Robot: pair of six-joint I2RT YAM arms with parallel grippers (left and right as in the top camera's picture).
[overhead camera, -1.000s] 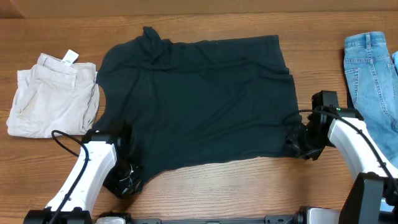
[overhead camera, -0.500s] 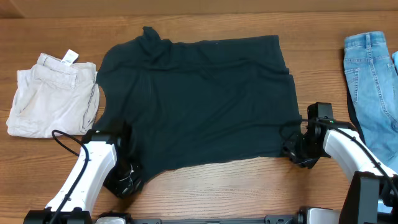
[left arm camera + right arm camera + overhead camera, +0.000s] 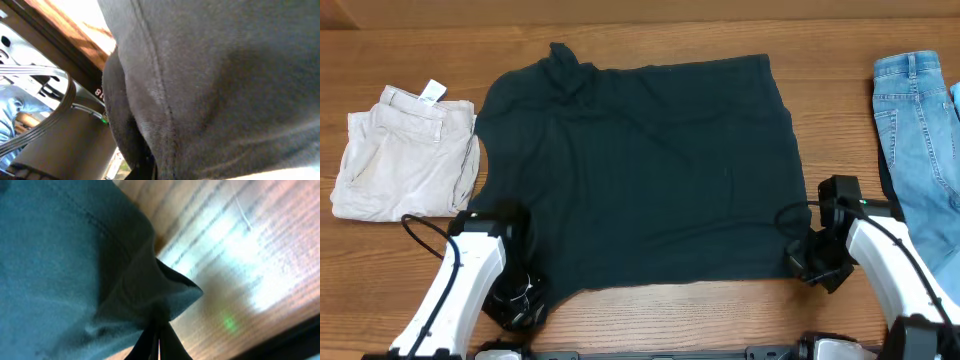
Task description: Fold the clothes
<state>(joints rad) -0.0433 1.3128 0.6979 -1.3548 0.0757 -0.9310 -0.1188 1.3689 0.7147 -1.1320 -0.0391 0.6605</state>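
Observation:
The clothes (image 3: 640,170), a very dark T-shirt, lie spread flat across the middle of the table in the overhead view. My left gripper (image 3: 520,300) is shut on its near-left corner, and dark cloth (image 3: 215,75) fills most of the left wrist view above the jaws (image 3: 150,169). At the near-right corner my right gripper (image 3: 802,262) is shut on the fabric. In the right wrist view a pointed fold of the cloth (image 3: 125,280) runs into the closed fingertips (image 3: 159,332), just above the wood.
Folded beige shorts (image 3: 405,165) with a white tag lie at the left. Light blue jeans (image 3: 920,130) lie at the right edge, close behind my right arm. Bare wooden table (image 3: 670,310) runs along the near side between the two arms.
My right gripper has shut on the shirt's near-right corner and drawn it slightly nearer and outward, straightening the right edge. The left gripper has pulled its corner a little nearer.

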